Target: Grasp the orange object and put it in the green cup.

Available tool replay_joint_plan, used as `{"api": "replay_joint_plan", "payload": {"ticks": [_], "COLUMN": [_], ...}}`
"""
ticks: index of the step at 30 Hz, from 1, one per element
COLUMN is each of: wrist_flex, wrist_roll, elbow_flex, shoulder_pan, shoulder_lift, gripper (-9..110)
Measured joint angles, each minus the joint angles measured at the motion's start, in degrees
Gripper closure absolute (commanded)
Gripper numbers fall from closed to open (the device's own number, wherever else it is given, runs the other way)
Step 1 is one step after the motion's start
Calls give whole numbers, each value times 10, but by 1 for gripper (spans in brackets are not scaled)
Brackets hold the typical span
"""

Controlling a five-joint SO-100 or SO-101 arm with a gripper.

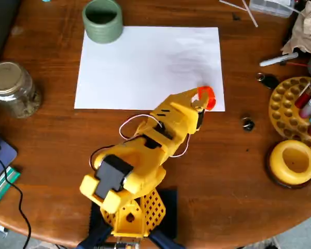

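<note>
Gripper [201, 99] appeared closed on orange object [207, 97]; shallow hold risked dropping it before reaching green cup [102, 19].

cup [102, 21] behind paper [145, 62] (top left), jar [11, 88] left

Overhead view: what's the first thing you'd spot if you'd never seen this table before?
The big yellow robot arm in the lower middle grabs the eye first, reaching up-right to the white paper's lower right corner. There its gripper meets the bright orange object, though the grip itself is hard to make out. Next you'd spot the green cup at the paper's top left corner and the glass jar at the far left.
</note>
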Motion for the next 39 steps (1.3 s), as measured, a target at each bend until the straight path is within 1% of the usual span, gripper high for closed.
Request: {"api": "replay_joint_plan", "payload": {"ticks": [9,13,17,23,28,33,39], "wrist_flex": [0,-2,-7,-63,-83,-101,-209], "wrist_roll": [-11,-11,-11,-11,-8,4,4], "elbow_flex": [0,-1,-18,-41,-61,-80,-106], "shoulder_pan": [18,23,24,11,-14,-25,-30], "shoulder_lift": [-31,-44,-69,-139,-178,-218,-327], "gripper": [97,87,84,82,81,79,79]}}
